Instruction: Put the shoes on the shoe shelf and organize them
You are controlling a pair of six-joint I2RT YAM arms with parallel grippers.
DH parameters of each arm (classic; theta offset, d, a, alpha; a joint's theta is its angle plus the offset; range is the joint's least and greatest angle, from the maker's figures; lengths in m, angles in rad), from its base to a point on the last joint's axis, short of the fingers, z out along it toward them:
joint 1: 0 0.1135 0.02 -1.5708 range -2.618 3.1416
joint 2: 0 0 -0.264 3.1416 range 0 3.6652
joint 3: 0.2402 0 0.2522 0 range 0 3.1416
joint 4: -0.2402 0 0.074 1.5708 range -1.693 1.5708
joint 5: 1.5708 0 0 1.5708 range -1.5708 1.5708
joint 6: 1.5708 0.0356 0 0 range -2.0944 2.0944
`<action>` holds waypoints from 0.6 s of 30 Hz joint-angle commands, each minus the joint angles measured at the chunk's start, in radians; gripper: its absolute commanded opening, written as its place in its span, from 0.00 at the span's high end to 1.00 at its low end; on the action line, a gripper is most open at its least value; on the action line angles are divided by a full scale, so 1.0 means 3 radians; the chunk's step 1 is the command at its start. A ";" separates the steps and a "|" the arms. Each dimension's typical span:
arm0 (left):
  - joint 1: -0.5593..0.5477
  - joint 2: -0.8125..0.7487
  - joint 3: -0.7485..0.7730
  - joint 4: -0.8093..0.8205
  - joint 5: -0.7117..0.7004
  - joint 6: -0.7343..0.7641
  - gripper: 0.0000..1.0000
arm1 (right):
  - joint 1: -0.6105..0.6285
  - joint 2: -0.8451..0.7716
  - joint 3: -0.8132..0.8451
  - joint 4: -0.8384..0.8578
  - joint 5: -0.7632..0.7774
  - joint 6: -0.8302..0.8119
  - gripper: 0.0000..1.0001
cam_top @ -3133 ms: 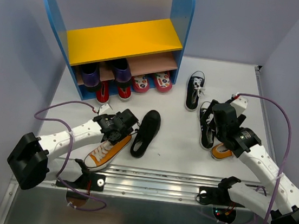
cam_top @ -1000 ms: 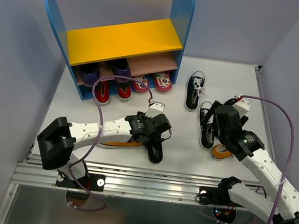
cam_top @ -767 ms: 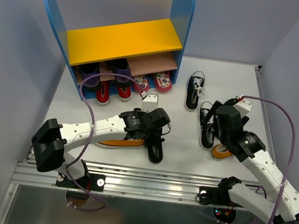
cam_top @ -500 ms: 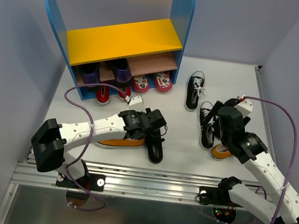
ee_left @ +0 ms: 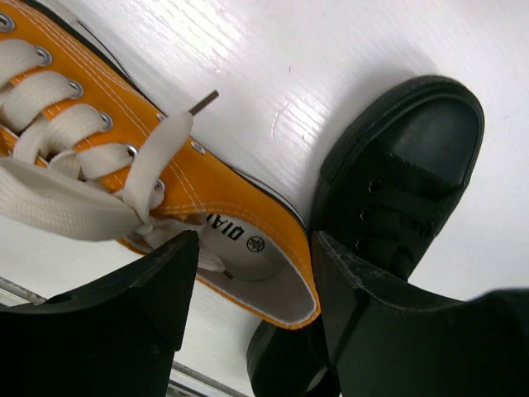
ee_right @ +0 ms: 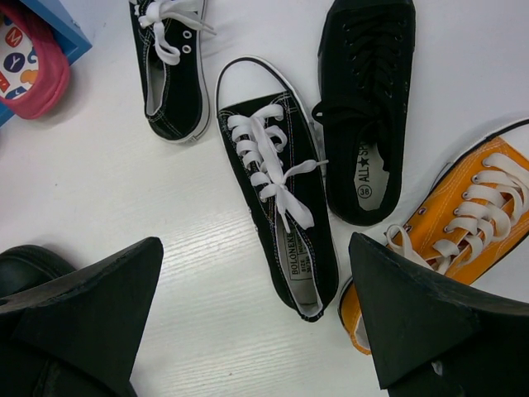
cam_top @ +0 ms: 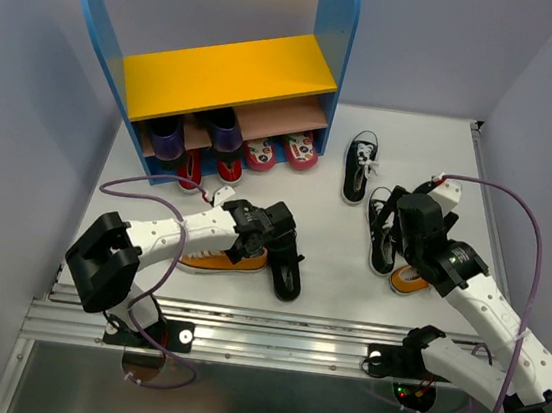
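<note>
Left claw point(ee_left: 252, 331), open, hovers over heel of orange white-laced sneaker point(ee_left: 207, 190); plain black slip-on point(ee_left: 397, 190) at three o'clock. Right claw point(ee_right: 254, 246) hangs open.

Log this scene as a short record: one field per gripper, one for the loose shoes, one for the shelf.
left gripper: open, over the heel end of an orange sneaker, with a black slip-on right beside it
right gripper: open, holding nothing, above a black canvas sneaker
loose shoes: six on the table; two orange, two black canvas, two all-black
shoe shelf: far left of the table, none of those six on it yet
</note>
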 commanded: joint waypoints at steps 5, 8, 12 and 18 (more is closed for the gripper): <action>0.0171 -0.0107 -0.0121 0.0143 -0.0030 -0.0047 0.34 | -0.0011 -0.0018 0.0109 0.0087 0.0020 0.0028 0.00; 0.0197 -0.0011 -0.0122 0.0189 0.0015 -0.0032 0.34 | -0.0011 -0.0023 0.0094 0.0087 -0.0011 0.0059 0.00; 0.0197 0.0158 -0.0111 0.0174 0.0092 -0.0016 0.36 | -0.0011 -0.0043 0.0063 0.0087 -0.0037 0.0064 0.00; 0.0197 0.0312 -0.0244 0.0302 0.0225 0.0004 0.63 | -0.0011 -0.0064 0.0007 0.0092 -0.0042 0.0090 0.00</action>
